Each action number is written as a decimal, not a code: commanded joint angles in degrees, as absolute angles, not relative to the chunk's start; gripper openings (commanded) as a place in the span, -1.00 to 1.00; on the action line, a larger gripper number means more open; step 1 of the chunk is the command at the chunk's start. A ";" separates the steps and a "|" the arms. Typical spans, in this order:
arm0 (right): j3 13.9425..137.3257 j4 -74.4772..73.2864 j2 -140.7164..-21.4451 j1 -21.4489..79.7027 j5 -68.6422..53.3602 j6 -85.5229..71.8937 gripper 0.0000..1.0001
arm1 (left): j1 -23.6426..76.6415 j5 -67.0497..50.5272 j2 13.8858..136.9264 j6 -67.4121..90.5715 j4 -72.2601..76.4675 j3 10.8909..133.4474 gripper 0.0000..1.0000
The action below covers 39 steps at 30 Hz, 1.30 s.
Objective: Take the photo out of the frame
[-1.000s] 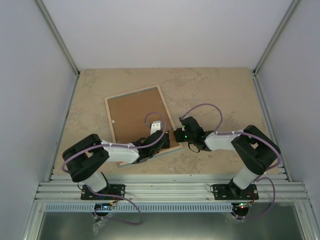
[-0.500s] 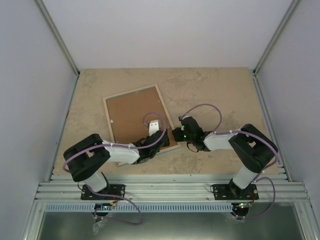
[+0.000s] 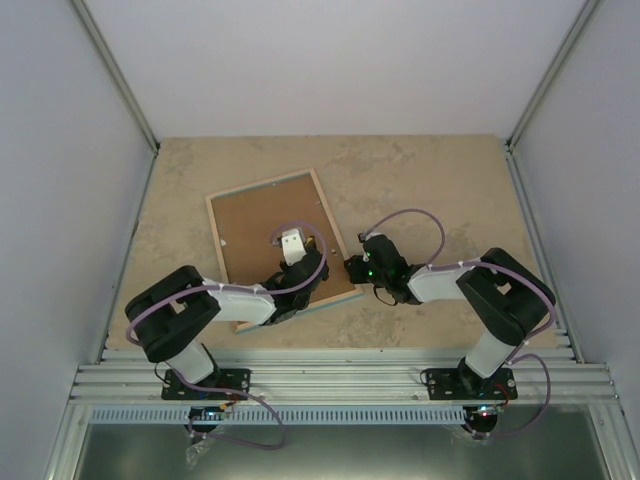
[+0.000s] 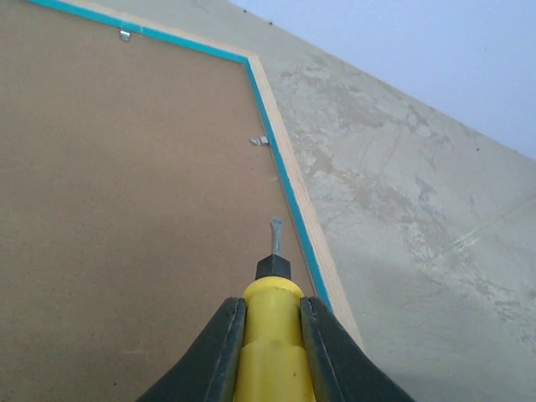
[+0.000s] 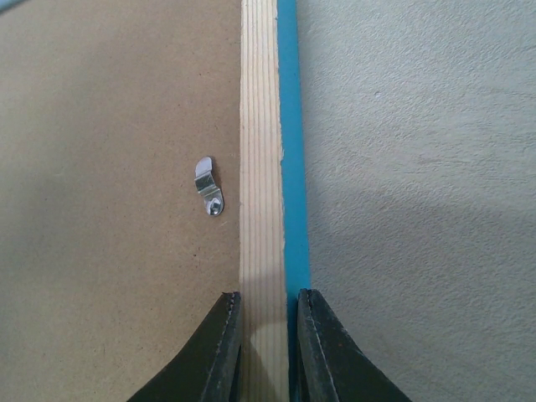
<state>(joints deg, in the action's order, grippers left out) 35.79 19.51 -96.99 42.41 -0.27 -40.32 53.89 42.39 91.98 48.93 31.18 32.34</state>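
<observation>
The frame (image 3: pixel 265 183) lies face down on the table, showing its pale wood rim (image 5: pixel 258 151) and turquoise edge (image 4: pixel 289 180). A brown backing board (image 3: pixel 255 235) fills it, and the photo is hidden beneath. My left gripper (image 3: pixel 303 260) hovers over the board near the right rim. It is shut (image 4: pixel 272 306) on a yellow screwdriver (image 4: pixel 270 343) whose metal tip (image 4: pixel 275 236) points along the board beside the turquoise edge. My right gripper (image 3: pixel 352 268) is shut (image 5: pixel 264 297) on the frame's right rim, one finger on each side.
Small metal tabs (image 5: pixel 208 186) (image 4: pixel 260 141) (image 4: pixel 125 34) sit on the backing board by the rim. Beige stone-patterned table (image 3: pixel 430 190) extends right of and behind the frame. Grey walls enclose the table on three sides.
My left gripper with the screwdriver has moved away from the frame's near edge, farther up over the backing board. The frame shifted slightly left early on. The right gripper has stayed on the rim.
</observation>
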 commanded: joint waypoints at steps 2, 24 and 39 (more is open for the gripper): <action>33.27 12.74 -97.44 43.07 -3.86 -42.13 -0.99 | 54.14 42.52 87.26 47.54 33.57 30.41 -1.00; 29.11 3.08 -86.79 40.25 7.21 -49.11 -0.99 | 44.02 17.88 68.74 49.66 30.48 20.54 -1.00; 29.50 -6.08 -81.72 40.14 4.72 -40.96 -0.60 | 40.08 13.59 64.54 47.15 30.01 18.42 -1.00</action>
<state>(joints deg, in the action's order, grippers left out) 29.17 3.25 -82.56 40.60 4.69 -43.94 40.97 15.64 64.75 48.23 28.69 19.05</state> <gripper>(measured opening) 0.175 0.174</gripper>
